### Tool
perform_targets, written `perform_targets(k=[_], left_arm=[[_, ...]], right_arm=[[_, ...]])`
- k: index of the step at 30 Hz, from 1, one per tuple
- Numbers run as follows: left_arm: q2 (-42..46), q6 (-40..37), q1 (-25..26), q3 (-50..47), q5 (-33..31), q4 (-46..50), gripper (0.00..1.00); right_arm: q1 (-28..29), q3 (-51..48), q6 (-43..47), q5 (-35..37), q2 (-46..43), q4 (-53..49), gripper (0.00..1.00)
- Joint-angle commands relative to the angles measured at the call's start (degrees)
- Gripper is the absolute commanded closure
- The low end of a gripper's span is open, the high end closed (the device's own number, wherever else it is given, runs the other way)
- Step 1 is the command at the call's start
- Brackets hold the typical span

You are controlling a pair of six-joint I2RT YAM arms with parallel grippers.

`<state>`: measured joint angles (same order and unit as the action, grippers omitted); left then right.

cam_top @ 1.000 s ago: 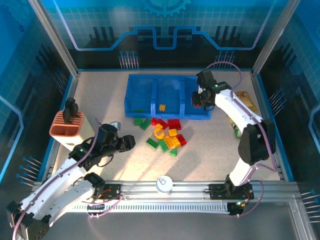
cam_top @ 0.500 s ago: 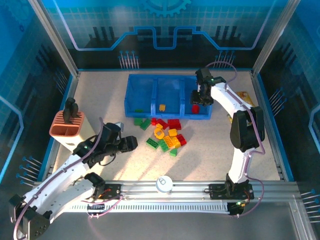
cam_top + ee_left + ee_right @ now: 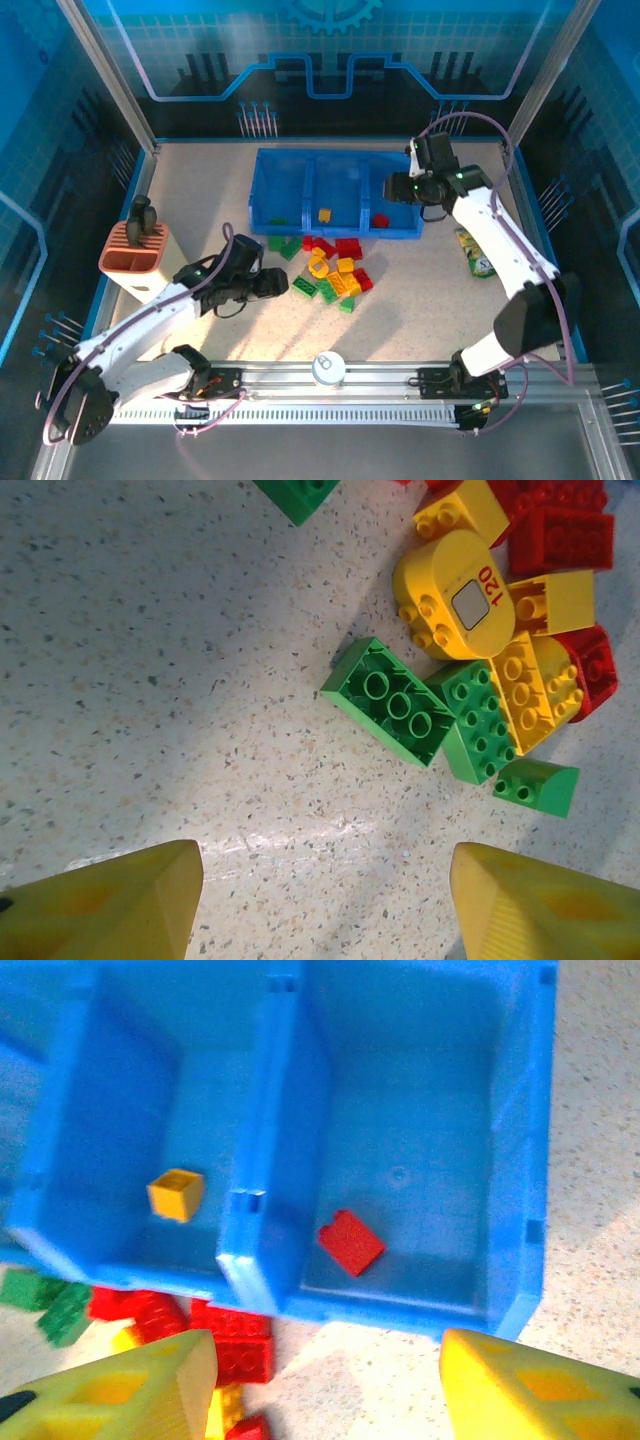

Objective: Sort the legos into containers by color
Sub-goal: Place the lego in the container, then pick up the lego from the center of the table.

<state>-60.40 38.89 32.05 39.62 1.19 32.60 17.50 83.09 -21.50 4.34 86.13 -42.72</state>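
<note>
The legos lie in a loose pile (image 3: 332,268) of red, green and yellow bricks just in front of the blue tray (image 3: 400,232). Of its three containers, the left holds a green brick (image 3: 278,221), the middle a yellow one (image 3: 175,1194), and the right a red one (image 3: 350,1242). My right gripper (image 3: 325,1390) hovers open above the tray's front right wall with nothing between its fingers; from the top camera, the right gripper (image 3: 398,190) is over the right compartment. My left gripper (image 3: 325,900) is open over bare table just left of the pile, near a green brick (image 3: 390,700).
A salmon ridged holder (image 3: 133,258) stands at the left edge. Yellow snack packets (image 3: 478,255) lie right of the tray. A white round knob (image 3: 328,368) sits on the front rail. Bare speckled table lies left of the pile.
My right gripper has opened, and the red brick now lies in the right compartment. The left arm has reached right, closer to the pile.
</note>
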Motion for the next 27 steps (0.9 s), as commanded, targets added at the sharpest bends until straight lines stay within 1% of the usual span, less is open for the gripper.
perform_targets(k=[1, 5, 9, 14, 20, 27], left_arm=[[-4.4, -1.4, 0.6, 3.1, 1.6, -2.4, 0.32], [-10.1, -1.8, 0.7, 5.2, 2.3, -4.1, 0.33], [-15.4, -1.8, 1.3, 7.2, 2.0, -4.5, 0.33], [-21.2, 0.7, 3.1, 9.5, 1.2, -4.9, 0.33], [-25.5, 5.6, 3.5, 9.7, 1.2, -7.0, 0.34], [-28.8, 9.0, 4.4, 9.6, 1.5, -9.1, 0.36]], right_arm=[[2.2, -5.6, 0.6, -3.1, -2.4, 0.5, 0.36], [3.2, -10.5, -0.2, -3.9, -4.3, 0.1, 0.35], [3.3, -16.3, -1.2, -5.0, -6.0, 1.7, 0.35], [3.4, -22.0, -2.5, -6.2, -9.1, 4.3, 0.36], [3.3, -25.1, -2.9, -5.9, -11.5, 4.9, 0.36], [3.0, -27.4, -3.1, -5.0, -14.1, 5.3, 0.36]])
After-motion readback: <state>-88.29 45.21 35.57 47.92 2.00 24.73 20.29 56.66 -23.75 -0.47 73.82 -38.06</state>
